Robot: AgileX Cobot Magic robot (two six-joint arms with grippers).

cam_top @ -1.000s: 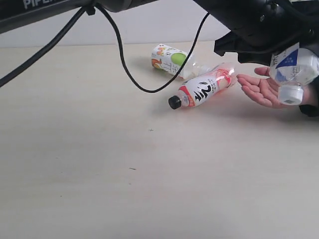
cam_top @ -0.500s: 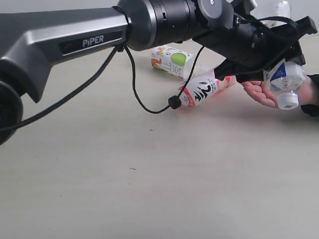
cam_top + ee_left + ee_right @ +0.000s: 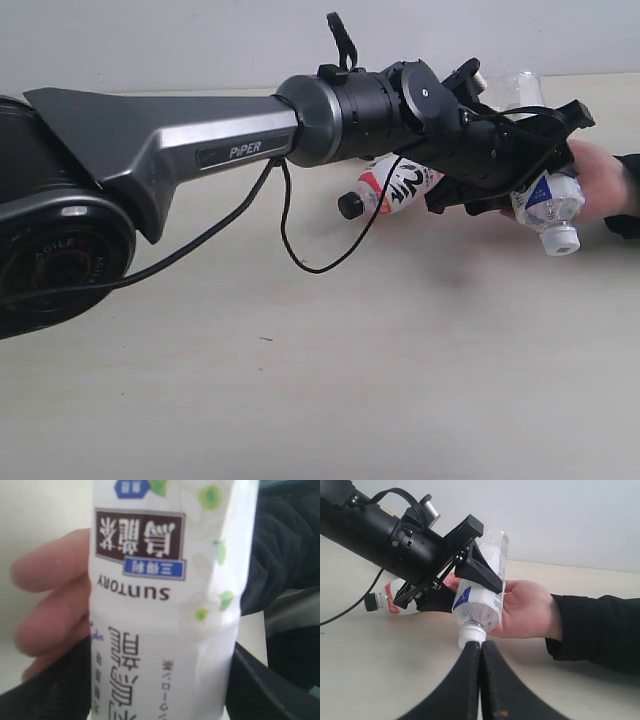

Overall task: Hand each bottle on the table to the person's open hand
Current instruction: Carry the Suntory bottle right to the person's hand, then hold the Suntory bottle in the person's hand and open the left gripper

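The left gripper (image 3: pixel 525 165) is clamped across the label of the blue-and-white bottle (image 3: pixel 548 200), holding it tilted and cap-down right against the palm of the person's hand (image 3: pixel 600 185). The hand is open, fingers showing behind the bottle, though I can't tell if they grip it. Beyond those fingertips the red-and-white bottle (image 3: pixel 400 185) lies on its side on the table (image 3: pixel 300 380), while the right gripper (image 3: pixel 481 650) points at the hand from the near side, its fingers pressed together with nothing between them.
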